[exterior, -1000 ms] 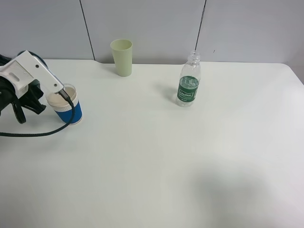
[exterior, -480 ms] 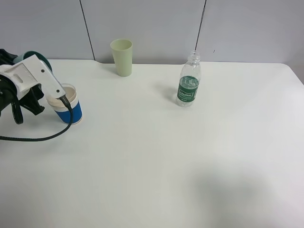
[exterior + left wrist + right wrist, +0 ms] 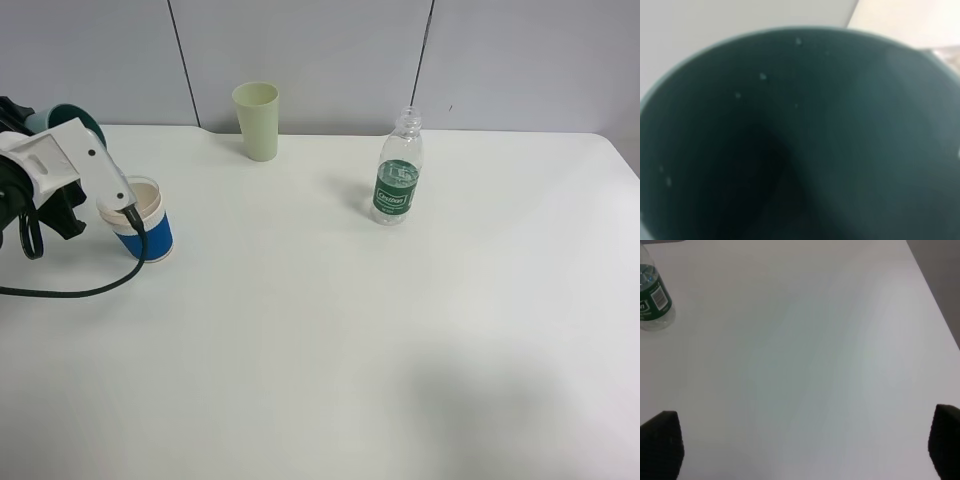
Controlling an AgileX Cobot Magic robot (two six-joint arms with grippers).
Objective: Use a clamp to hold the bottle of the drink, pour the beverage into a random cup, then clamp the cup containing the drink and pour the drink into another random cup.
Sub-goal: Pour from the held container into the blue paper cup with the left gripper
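Left gripper (image 3: 48, 128) is clamped on the teal-green tumbler (image 3: 66, 112), held just behind the blue-sleeved paper cup (image 3: 142, 222). The tumbler's tilt is unclear. Right gripper (image 3: 800, 445), jaws apart, hangs well away from that cup, so the left arm is nearer.

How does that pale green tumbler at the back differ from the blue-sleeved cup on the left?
The pale green tumbler is taller and one plain colour; the blue-sleeved cup is shorter, white with a bright blue band. The tumbler stands alone at the back with nothing in front of it; the cup is partly hidden behind the robot's arm. Both stand upright, open-topped, without handles.
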